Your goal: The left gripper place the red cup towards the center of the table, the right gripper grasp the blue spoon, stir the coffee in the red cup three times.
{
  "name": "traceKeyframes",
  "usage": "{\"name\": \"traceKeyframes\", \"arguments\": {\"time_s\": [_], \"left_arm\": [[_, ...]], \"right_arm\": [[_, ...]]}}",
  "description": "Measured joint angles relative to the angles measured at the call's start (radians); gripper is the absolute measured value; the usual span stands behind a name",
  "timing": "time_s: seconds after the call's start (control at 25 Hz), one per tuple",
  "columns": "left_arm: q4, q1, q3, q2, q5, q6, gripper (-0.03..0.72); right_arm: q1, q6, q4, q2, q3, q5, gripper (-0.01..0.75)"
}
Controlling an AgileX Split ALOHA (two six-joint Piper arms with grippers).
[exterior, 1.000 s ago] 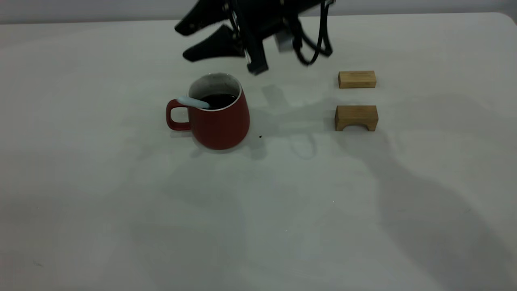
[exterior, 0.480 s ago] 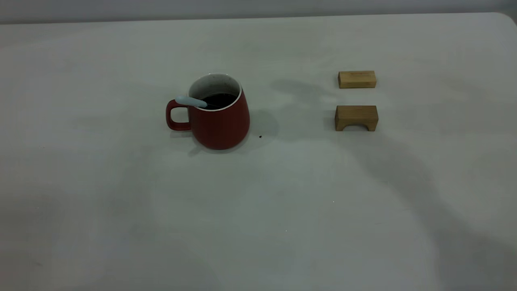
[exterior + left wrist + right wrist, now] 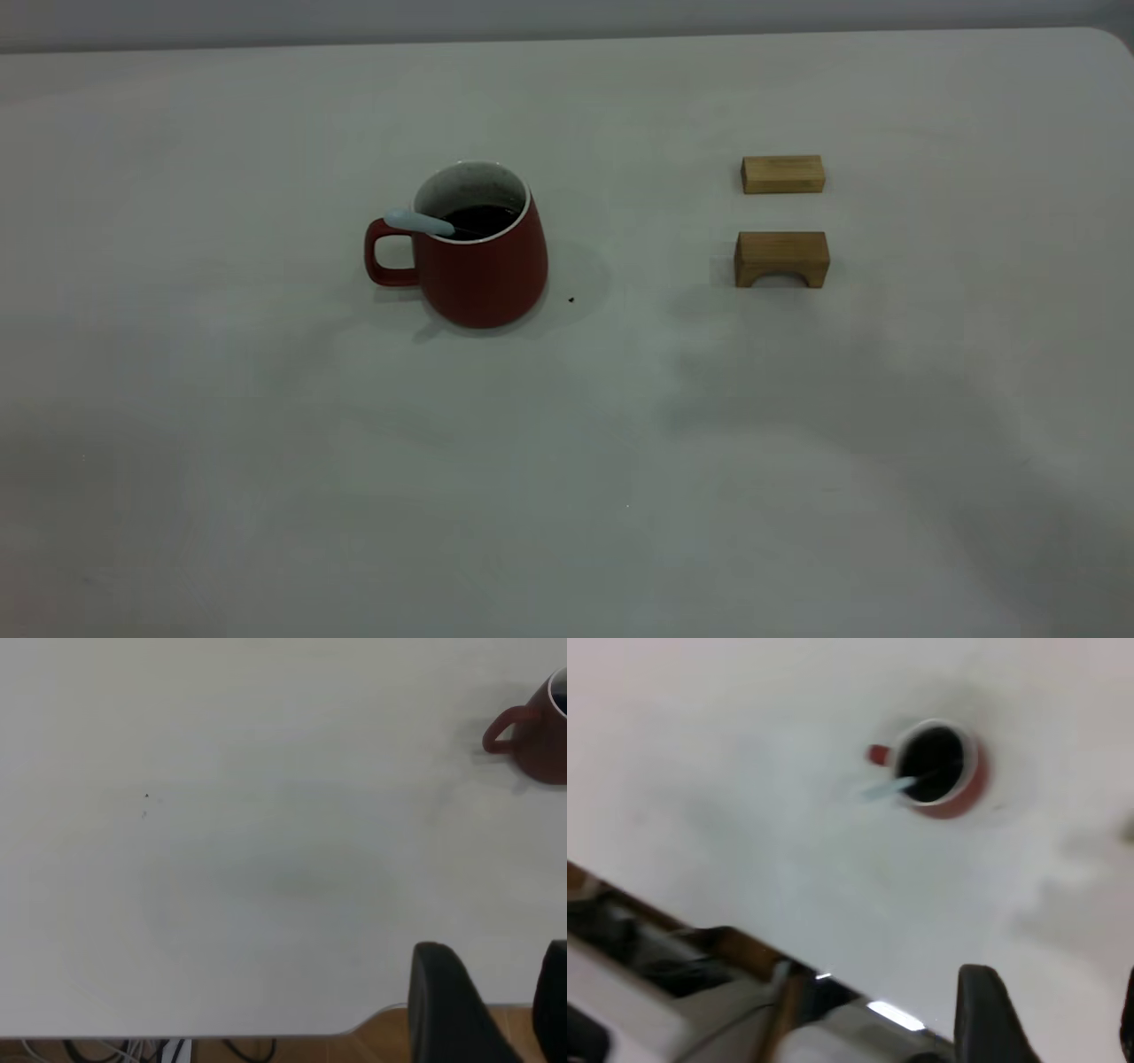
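Note:
The red cup (image 3: 478, 266) stands upright on the table (image 3: 567, 461), left of centre, handle pointing left. Dark coffee (image 3: 483, 218) fills it. The blue spoon (image 3: 418, 222) rests inside, its pale handle leaning over the rim above the cup's handle. The right wrist view looks down on the red cup (image 3: 957, 784) and blue spoon (image 3: 888, 787) from far above. My right gripper (image 3: 1052, 974) is open and empty, high over the table. My left gripper (image 3: 493, 948) is open and empty near the table's edge, far from the red cup (image 3: 540, 735). Neither arm appears in the exterior view.
Two tan wooden blocks lie right of the cup: a flat one (image 3: 783, 174) farther back and an arched one (image 3: 781, 258) nearer. A small dark speck (image 3: 570, 299) sits beside the cup. Floor and cables show past the table edge (image 3: 266, 1035).
The right arm, above and behind the cup one second ago, has risen out of the exterior view, and its shadow has faded. Cup, spoon and blocks have not moved.

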Motion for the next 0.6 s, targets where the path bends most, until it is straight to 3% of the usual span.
{"name": "traceKeyframes", "arguments": {"time_s": [0.36, 0.44, 0.6], "left_arm": [[0.000, 0.000, 0.000, 0.000, 0.000, 0.000, 0.318], [0.000, 0.000, 0.000, 0.000, 0.000, 0.000, 0.318], [0.000, 0.000, 0.000, 0.000, 0.000, 0.000, 0.318]], "right_arm": [[-0.004, -0.031, -0.185, -0.528, 0.417, 0.006, 0.404], [-0.029, -0.046, -0.185, -0.642, 0.510, 0.006, 0.404], [-0.152, -0.075, -0.188, -0.886, 0.659, 0.006, 0.404]]}}
